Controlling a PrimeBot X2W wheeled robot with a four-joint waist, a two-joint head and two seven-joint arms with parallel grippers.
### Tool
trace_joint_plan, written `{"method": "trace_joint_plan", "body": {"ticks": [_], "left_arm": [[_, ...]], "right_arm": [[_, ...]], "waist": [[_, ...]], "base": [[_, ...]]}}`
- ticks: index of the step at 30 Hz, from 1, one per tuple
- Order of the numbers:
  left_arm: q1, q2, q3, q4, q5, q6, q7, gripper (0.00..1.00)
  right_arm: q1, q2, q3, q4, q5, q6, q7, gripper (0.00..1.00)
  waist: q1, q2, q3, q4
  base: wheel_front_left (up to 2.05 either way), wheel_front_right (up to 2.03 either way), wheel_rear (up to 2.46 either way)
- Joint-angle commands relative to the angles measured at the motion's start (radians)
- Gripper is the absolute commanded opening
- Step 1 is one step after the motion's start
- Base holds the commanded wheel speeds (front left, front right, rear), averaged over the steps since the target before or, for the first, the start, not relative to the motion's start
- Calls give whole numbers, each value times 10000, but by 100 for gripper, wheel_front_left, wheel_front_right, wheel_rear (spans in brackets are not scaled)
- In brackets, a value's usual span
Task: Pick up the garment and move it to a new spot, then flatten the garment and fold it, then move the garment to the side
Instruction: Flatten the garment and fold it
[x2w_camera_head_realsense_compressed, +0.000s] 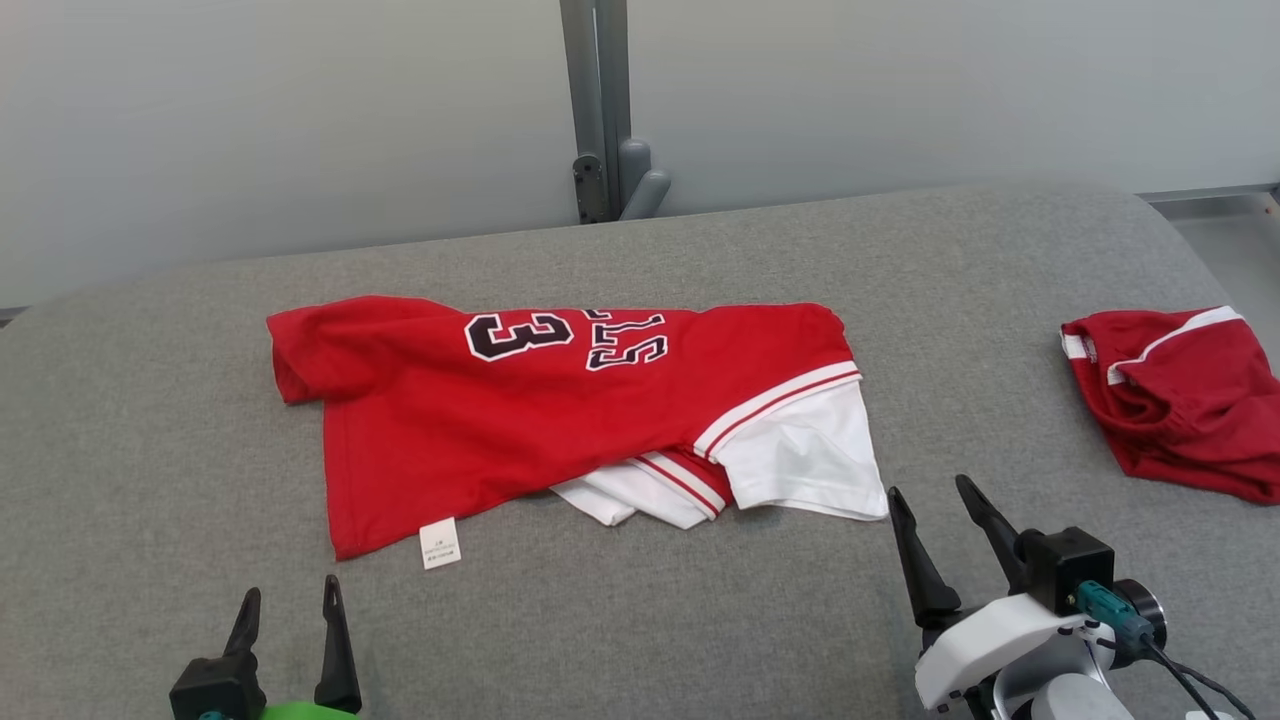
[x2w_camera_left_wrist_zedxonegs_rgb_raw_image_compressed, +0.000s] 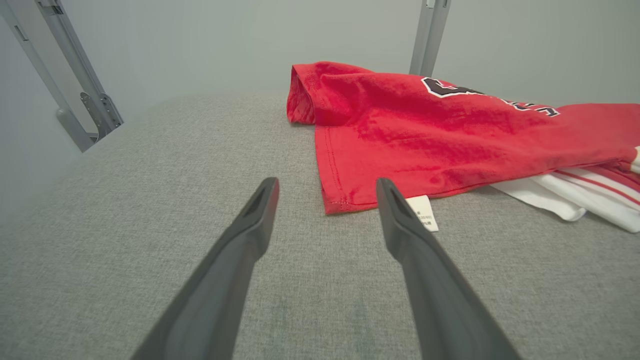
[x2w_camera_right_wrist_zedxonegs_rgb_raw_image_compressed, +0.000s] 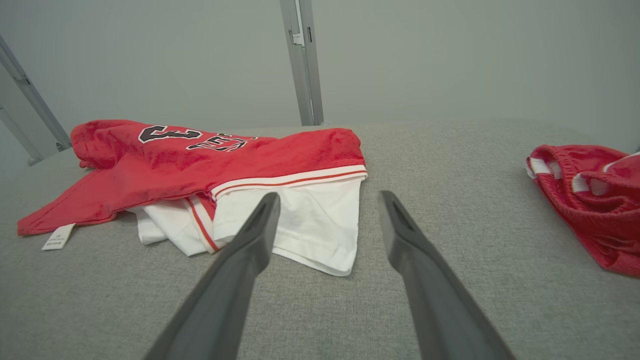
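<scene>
Our left gripper (x2w_camera_head_realsense_compressed: 291, 586), at the head view's lower left, and our right gripper (x2w_camera_head_realsense_compressed: 928, 485), lower right, both stand spread wide and empty. We see the red garment (x2w_camera_head_realsense_compressed: 520, 420) lying crumpled mid-frame on the grey table (x2w_camera_head_realsense_compressed: 700, 620), touching neither; a second red cloth (x2w_camera_head_realsense_compressed: 1180, 400) lies at the right edge.

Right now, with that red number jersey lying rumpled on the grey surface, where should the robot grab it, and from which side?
Probably the near edge of the red jersey, from the robot's own side: the left gripper on the hem corner beside the white label, the right gripper on the white sleeve. Both parts lie loose at the edge, straight ahead of open jaws.
</scene>
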Motion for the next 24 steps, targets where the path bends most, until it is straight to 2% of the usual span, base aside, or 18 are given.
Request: {"method": "trace_joint_plan", "body": {"ticks": [1,10,20,24], "left_arm": [[157,4,-24,-48,67,-19,-29,100],[-179,-27,-272,-9,-132,-83,-29,100],[-1580,-21,-375,738,-737,39,-29,100],[-2153,-19,-336,1149,-1004,-44,-29,100]], "right_arm": [[55,16,-33,17,-40,-15,-30,100],[-103,-18,-98,90,-45,-15,-30,100],[-820,-5,-350,397,15,-15,-30,100],[-1200,46,-259,597,69,-15,-30,100]], "waist": [[0,21,5,41],[0,21,473,102],[0,21,2019,139],[0,21,2614,140]], "base": [[0,0,0],[0,0,0],[0,0,0],[0,0,0]]}}
